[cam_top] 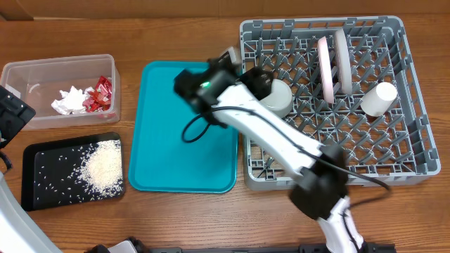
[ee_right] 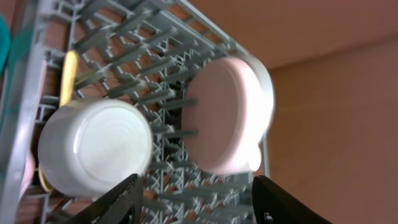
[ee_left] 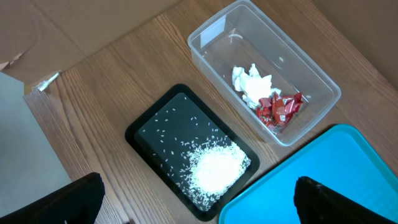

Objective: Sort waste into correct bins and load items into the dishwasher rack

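While the right fingers (ee_right: 121, 198) hang spread by the bowl (ee_right: 93, 146) at the rack's left side, a careless swing could clip it or the upright plates (ee_right: 227, 115); the left fingers (ee_left: 65, 200) gape too.

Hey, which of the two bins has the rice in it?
The black tray: the rice is piled in it. The clear tub holds only a napkin and red wrappers.

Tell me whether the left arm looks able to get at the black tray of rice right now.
Probably yes. The left gripper hangs open close by the black tray, nothing lies over it, and the right arm is away over the rack.
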### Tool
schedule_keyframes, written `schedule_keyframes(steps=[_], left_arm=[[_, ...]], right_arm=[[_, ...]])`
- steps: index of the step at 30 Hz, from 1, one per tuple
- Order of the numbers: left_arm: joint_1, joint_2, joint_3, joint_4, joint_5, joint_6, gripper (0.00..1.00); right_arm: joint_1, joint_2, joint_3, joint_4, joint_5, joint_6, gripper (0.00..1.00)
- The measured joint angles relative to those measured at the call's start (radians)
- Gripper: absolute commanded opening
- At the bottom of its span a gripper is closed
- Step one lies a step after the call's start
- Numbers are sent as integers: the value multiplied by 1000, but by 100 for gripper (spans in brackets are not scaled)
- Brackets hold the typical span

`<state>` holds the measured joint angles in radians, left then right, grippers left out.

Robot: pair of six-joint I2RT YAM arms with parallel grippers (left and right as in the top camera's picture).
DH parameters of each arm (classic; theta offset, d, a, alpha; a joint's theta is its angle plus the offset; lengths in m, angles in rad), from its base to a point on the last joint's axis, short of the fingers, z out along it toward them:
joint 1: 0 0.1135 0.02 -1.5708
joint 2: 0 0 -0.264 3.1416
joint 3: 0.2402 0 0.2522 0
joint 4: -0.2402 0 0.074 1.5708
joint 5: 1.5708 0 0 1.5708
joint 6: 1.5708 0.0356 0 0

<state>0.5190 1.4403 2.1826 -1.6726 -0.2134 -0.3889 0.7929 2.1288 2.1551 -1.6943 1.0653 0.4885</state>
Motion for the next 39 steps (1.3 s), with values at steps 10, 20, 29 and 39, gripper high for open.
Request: schedule_keyframes(steps=[10,20,29,39], left_arm=[[0,0,0,0,0,0,100],[0,0,0,0,0,0,100],[0,0,0,0,0,0,100],[0,0,0,0,0,0,100]], right_arm=[[-368,-535,235,72,-610,-123,100],[-372,-823,243,29,-937,-194,100],[-372,-841,243,-1,-795,-202,100],[-541,-919,194,170,-729,-280,100]])
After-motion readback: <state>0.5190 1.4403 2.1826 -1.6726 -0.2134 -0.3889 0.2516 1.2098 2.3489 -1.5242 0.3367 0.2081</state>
